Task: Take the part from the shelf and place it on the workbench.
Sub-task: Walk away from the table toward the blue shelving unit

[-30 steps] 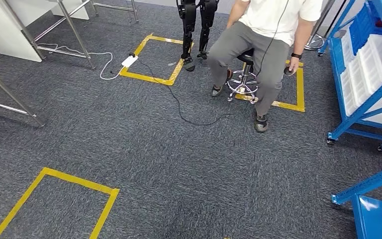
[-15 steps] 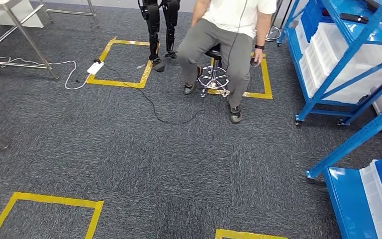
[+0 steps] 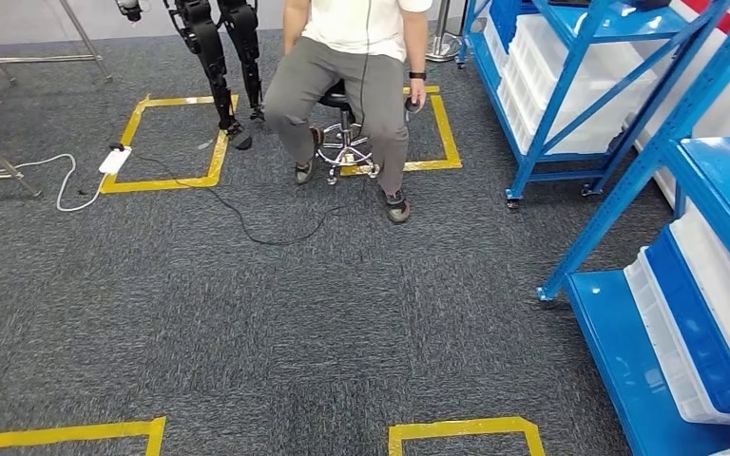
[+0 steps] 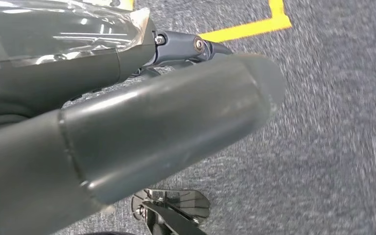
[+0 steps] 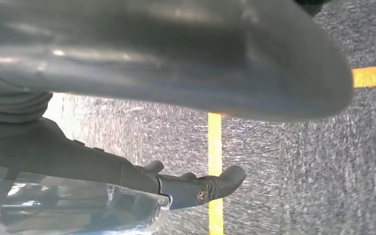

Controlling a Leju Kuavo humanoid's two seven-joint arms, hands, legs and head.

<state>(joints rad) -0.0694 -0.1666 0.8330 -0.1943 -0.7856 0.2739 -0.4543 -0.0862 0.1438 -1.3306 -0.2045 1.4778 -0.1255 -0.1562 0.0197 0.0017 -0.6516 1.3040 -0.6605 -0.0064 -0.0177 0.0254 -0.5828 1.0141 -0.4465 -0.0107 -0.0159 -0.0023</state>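
Your left hand's fingers point(image 4: 186, 46) and right hand's fingers point(image 5: 196, 188) lie extended over carpet, gripping nothing. The blue shelf point(image 3: 618, 123) stands well apart, its white bins point(image 3: 570, 85) too far to pick out the part.

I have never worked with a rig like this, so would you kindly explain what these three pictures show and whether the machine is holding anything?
The wide picture is the humanoid robot's own head camera, looking down at grey carpet marked with yellow tape squares. A person in a white shirt sits on a stool, beside blue metal shelving with white plastic bins. The other two come from cameras at its wrists: the left hand and right hand hang over the floor, grey thumbs close to the lens. Neither hand appears to hold a part.
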